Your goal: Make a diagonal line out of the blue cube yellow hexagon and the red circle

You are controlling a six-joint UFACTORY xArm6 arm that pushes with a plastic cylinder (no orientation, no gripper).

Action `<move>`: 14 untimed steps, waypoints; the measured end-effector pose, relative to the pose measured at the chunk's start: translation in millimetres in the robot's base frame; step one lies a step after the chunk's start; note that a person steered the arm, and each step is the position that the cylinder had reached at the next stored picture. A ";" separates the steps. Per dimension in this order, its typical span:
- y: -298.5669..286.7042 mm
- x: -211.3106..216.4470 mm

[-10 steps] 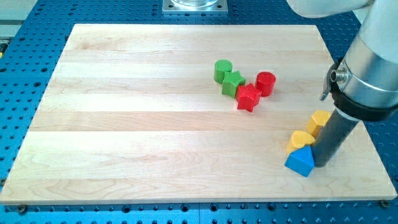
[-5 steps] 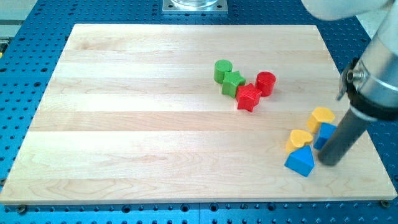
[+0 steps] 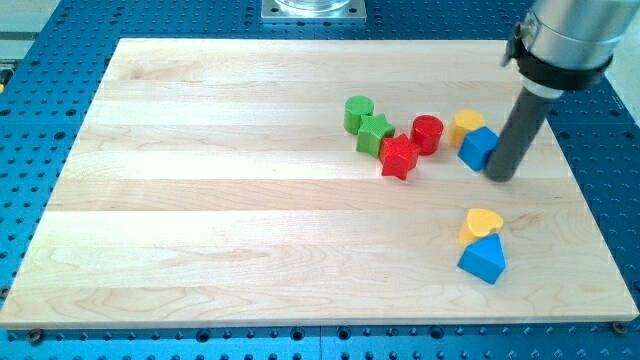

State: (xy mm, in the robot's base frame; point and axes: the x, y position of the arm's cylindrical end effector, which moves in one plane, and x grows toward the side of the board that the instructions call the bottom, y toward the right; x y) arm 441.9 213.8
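Sitting nearest on pale wooden worktop (image 3: 200, 200): blue triangle block (image 3: 483, 260), yellow heart block (image 3: 482, 223) touching it. Farther: my tip (image 3: 501, 176) touching blue cube (image 3: 478, 148) from view's right; yellow hexagon (image 3: 465, 126), red circle (image 3: 427, 133) alongside. No fingers, just rod.

Legible text, labels, brands, numbers, signs: none. Nothing readable shows on the bench (image 3: 200, 200), on any of the blocks, or on the arm.
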 end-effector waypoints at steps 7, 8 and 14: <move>-36.7 13.1; -24.3 -5.9; -11.7 -32.9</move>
State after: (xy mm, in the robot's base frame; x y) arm 409.0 202.1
